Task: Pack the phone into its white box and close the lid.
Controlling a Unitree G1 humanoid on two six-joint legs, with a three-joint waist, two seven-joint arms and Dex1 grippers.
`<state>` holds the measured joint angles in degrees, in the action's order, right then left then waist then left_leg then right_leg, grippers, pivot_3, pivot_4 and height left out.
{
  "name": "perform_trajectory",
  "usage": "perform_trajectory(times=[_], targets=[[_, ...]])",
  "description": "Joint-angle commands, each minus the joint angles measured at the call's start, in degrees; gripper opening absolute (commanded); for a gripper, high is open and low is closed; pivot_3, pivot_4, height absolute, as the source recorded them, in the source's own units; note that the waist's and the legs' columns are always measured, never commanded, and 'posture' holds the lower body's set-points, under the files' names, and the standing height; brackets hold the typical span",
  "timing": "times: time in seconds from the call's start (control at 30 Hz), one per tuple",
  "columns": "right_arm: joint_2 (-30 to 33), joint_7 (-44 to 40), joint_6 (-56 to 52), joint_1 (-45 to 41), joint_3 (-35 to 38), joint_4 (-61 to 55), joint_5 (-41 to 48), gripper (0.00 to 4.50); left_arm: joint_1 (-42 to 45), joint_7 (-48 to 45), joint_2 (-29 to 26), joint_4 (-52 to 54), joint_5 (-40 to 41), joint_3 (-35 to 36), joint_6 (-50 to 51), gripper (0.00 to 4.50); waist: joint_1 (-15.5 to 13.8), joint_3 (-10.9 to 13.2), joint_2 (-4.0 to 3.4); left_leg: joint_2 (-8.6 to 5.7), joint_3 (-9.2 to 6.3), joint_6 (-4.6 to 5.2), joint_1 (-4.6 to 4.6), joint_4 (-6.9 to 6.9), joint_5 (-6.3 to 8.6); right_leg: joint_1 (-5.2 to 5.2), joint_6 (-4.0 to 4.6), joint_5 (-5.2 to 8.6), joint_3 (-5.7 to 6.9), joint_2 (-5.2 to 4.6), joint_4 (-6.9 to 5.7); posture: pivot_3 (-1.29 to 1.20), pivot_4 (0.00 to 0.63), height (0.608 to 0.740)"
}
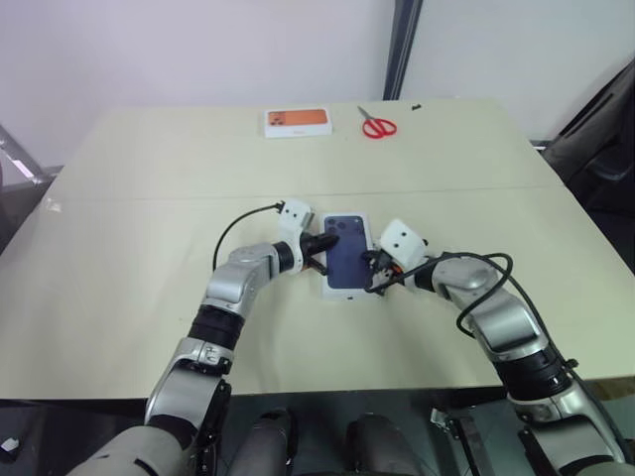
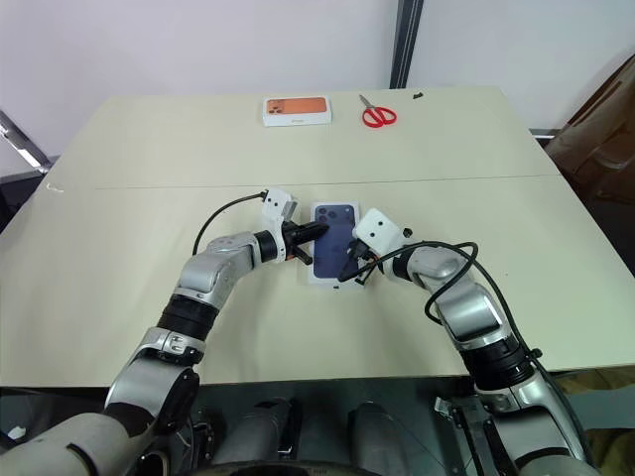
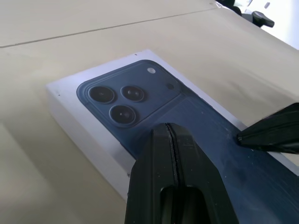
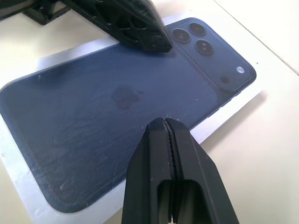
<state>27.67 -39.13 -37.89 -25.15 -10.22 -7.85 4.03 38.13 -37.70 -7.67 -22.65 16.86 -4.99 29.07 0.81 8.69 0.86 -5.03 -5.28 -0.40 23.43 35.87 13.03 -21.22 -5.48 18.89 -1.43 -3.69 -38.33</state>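
Black fingers pressed together on both pincers: left gripper (image 1: 330, 241) and right gripper (image 1: 374, 273) rest on the printed lid (image 1: 346, 256), seated mid-table, nearer the front edge. Judged step: press evenly along opposite edges to seat it flush.

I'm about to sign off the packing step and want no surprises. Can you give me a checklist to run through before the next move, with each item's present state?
1. Lid on the white box, printed phone picture facing up: ok.
2. Lid seated square, with no gap at the visible corner: ok in the left wrist view; the other sides cannot tell.
3. Phone inside the box: cannot tell, the lid covers it.
4. Left gripper jaws shut, empty, over the lid: ok.
5. Right gripper jaws shut, empty, over the lid: ok.
6. Scissors and the orange-pictured box far off at the table's back: ok.
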Motion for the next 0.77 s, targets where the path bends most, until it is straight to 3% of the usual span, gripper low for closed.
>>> perform_trajectory(times=[0.03,0.27,0.43,0.77], targets=[[-0.57,-0.2,-1.01,-1.47,4.63,1.0,3.87,0.9,-1.61,-1.26,-1.97,3.26,0.84,1.51,0.41,0.91,-0.09,0.03,-0.02,0.0,0.0,0.0,0.03,0.0,0.0,-0.03,0.0,0.0,0.0,0.0,0.0,0.0,0.15,0.734],[2.35,-2.88,4.0,1.05,11.64,-1.46,8.82,4.5,-7.24,-10.55,-13.5,17.48,7.55,6.32,3.36,4.47,-0.08,0.27,-0.08,0.0,0.02,-0.05,0.19,-0.16,-0.03,-0.27,0.01,0.0,-0.04,-0.02,0.01,0.0,0.15,0.734],[5.49,-4.59,9.59,7.68,14.79,-5.16,10.04,4.5,-14.09,-14.4,-21.66,21.87,9.47,9.85,2.93,4.47,-0.2,0.33,-0.16,-0.02,0.03,-0.02,0.18,-0.19,-0.01,-0.2,0.01,0.0,-0.04,-0.08,0.12,0.0,0.15,0.734],[13.74,-8.64,16.06,22.12,23.64,-8.49,11.66,4.5,-29.11,-16.29,-28.26,27.11,14.03,17.91,3.36,4.47,-0.34,0.44,-0.22,-0.01,0.04,0.04,0.17,-0.28,0.02,-0.18,0.03,0.01,-0.05,-0.13,0.24,0.0,0.15,0.734]])
